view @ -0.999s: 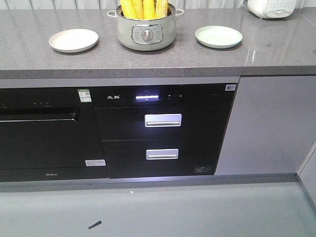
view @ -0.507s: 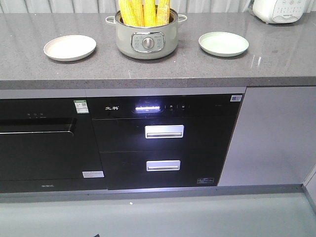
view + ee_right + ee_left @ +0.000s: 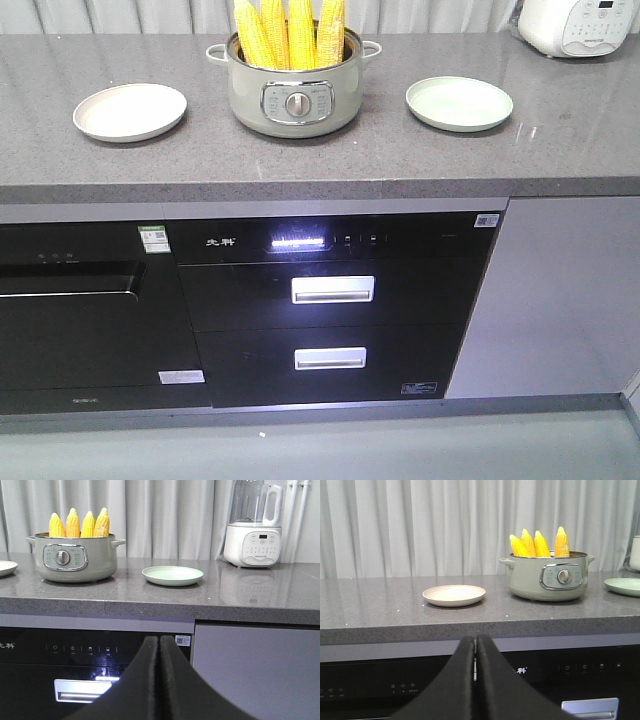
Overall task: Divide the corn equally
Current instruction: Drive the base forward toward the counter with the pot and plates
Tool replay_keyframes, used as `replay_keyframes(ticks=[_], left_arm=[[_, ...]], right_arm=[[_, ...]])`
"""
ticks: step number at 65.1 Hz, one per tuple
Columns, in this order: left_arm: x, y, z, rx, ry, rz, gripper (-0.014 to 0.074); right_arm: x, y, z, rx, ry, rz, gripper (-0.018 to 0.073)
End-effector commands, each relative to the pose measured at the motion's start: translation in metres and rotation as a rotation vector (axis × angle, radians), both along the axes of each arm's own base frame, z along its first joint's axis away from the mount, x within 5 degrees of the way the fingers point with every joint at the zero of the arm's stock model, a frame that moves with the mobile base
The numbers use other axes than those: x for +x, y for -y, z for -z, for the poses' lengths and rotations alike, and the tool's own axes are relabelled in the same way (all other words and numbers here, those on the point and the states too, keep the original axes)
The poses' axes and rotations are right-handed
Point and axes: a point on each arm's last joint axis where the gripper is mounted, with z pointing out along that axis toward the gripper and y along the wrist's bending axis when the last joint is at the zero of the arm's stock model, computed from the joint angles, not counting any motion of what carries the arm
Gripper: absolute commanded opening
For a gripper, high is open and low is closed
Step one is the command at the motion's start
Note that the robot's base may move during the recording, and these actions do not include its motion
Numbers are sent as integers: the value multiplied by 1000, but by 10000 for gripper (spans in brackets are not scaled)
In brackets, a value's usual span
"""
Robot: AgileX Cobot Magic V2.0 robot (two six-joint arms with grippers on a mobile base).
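Counter (image 3: 350, 160) holds corn (image 3: 290, 30) in pot (image 3: 295, 100), prob. four; blender jug (image 3: 250, 502) only rt wrist view. L hand (image 3: 475, 641), R hand (image 3: 159, 640) together.

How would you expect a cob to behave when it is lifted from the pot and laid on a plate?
The corn looks stiff, so it should lift out of the pot without bending. Its tapered tip may slip in a grip. Being round, it would probably roll on the shallow plate.

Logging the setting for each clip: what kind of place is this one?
A kitchen, possibly a home-style or showroom one. A grey stone countertop sits over a built-in oven and drawer unit, with an electric pot holding corn and a blender on top.
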Motion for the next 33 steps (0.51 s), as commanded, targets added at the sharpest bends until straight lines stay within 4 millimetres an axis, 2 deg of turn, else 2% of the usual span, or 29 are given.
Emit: replay_keyframes(ticks=[1,33], left_arm=[[-3,1,-13,-4,109,10,-6],[-3,1,-13,-4,109,10,-6]], right_arm=[[-1,0,-4,-5,72,-3,-3],[-1,0,-4,-5,72,-3,-3]])
